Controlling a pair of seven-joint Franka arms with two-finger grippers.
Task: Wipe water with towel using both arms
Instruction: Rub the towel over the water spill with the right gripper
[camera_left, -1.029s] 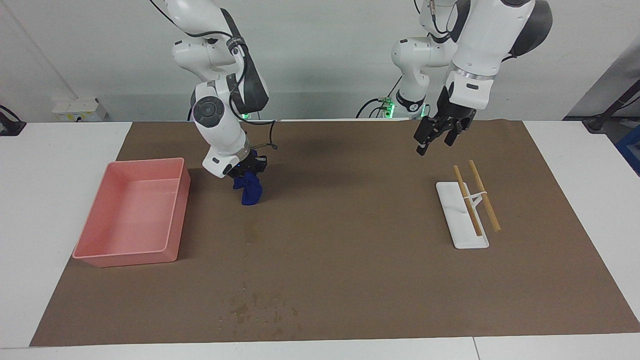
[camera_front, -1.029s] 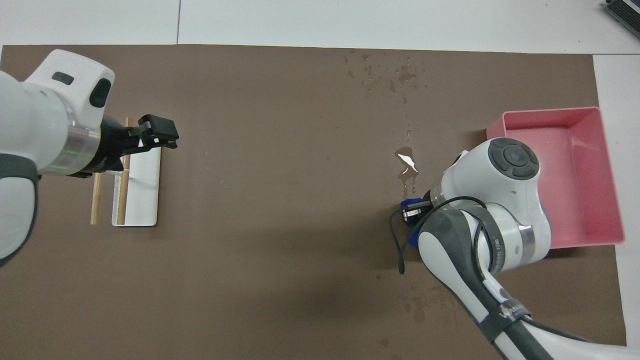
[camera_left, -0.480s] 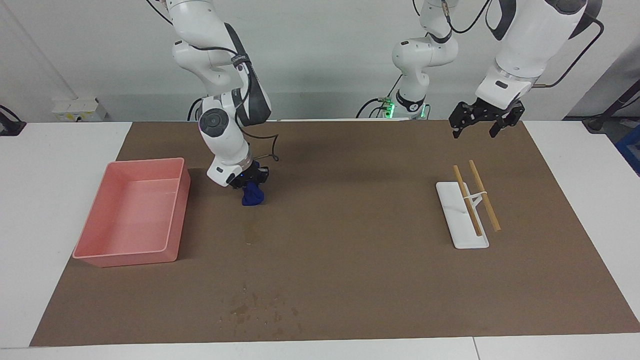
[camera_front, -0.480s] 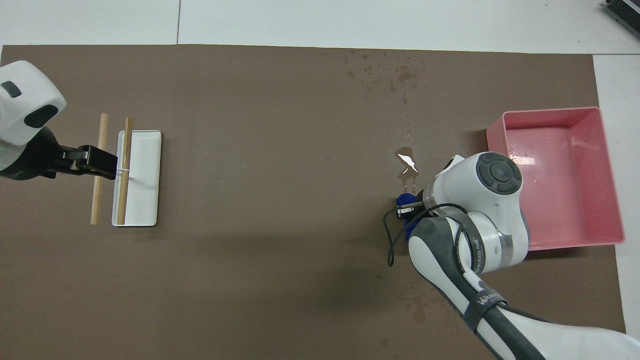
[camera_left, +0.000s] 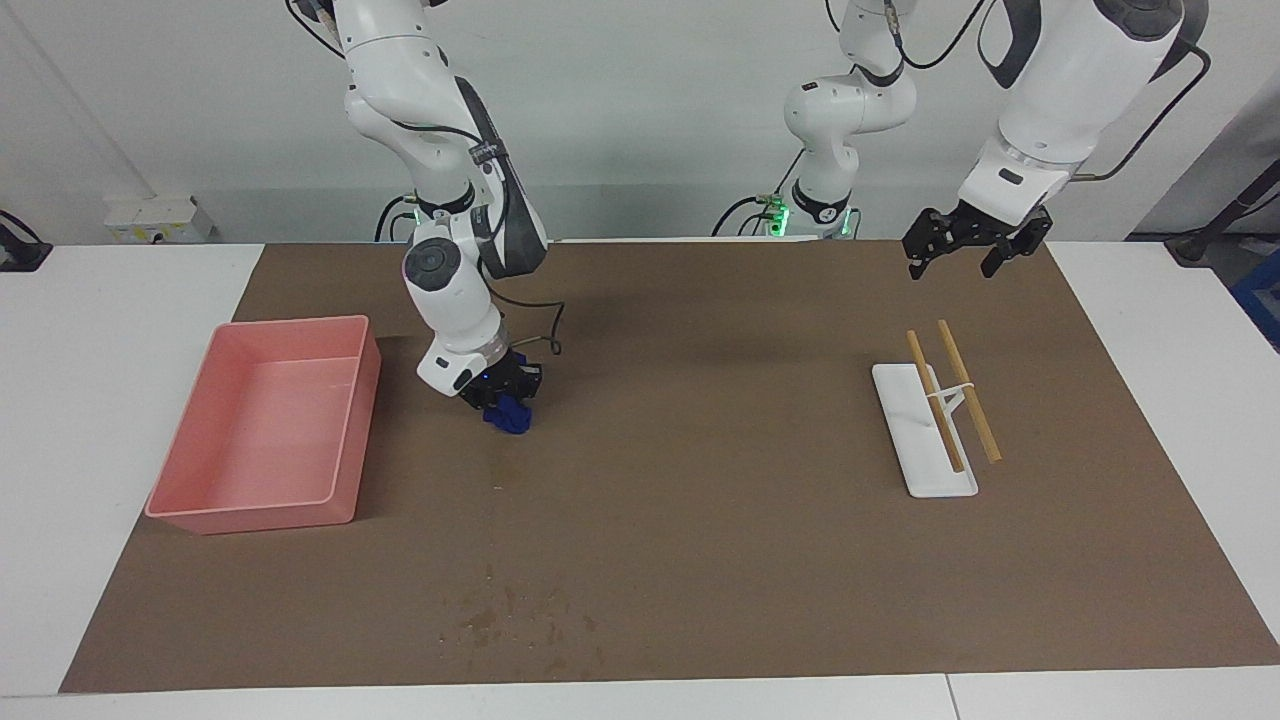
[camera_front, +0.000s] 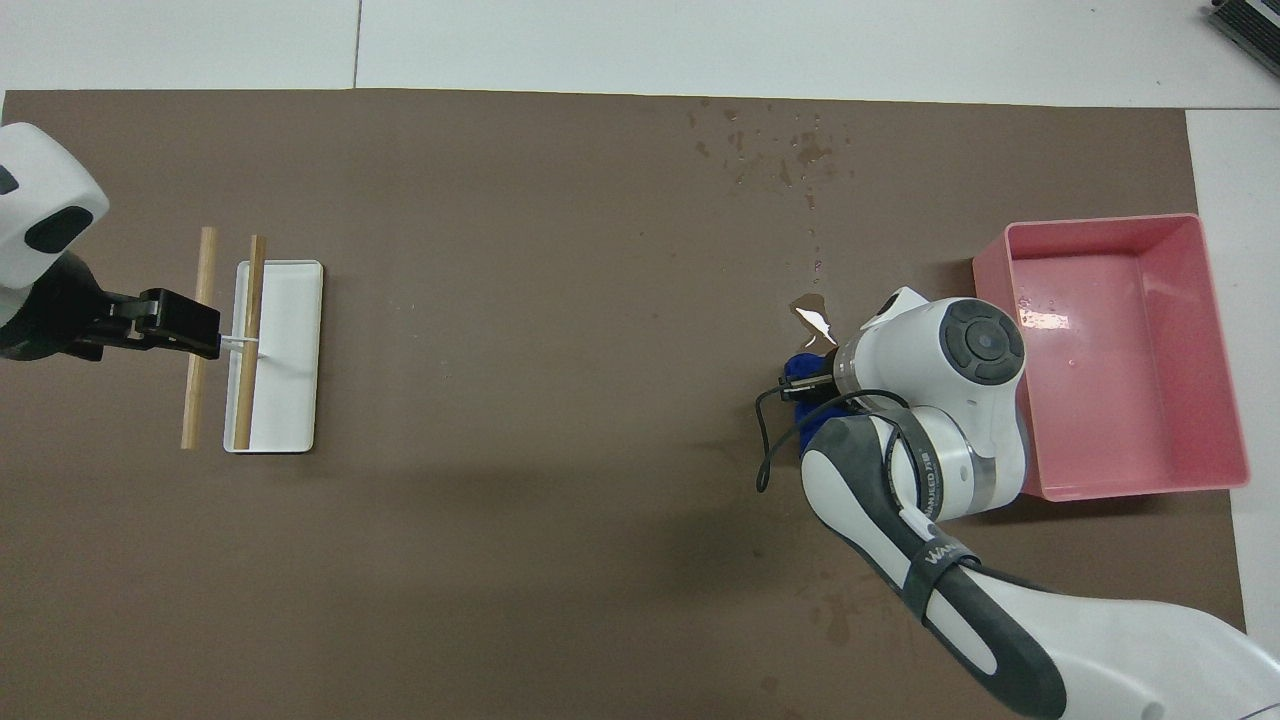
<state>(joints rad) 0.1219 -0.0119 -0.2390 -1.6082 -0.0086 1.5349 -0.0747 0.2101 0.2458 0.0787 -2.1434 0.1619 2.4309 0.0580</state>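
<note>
My right gripper (camera_left: 503, 398) is shut on the blue towel (camera_left: 512, 420), which hangs bunched below it with its bottom down on the brown mat. In the overhead view the right arm hides most of the towel (camera_front: 799, 366) and the right gripper (camera_front: 806, 384). The water (camera_front: 815, 322), a small dark blotch with a bright glint, lies just farther from the robots than the towel, and the towel meets its nearer edge. It shows only faintly in the facing view as the water (camera_left: 503, 458). My left gripper (camera_left: 967, 250) hangs open and holds nothing, over the wooden sticks (camera_front: 200, 330).
A pink tray (camera_left: 250, 518) stands beside the towel at the right arm's end. A white rack (camera_left: 925, 455) bearing two wooden sticks lies at the left arm's end. Small dark speckles (camera_left: 520, 620) dot the mat's edge farthest from the robots.
The right gripper has lowered the towel onto the mat and carried it away from the robots up to the water. The left arm swung out level toward its own end, and is still moving.
</note>
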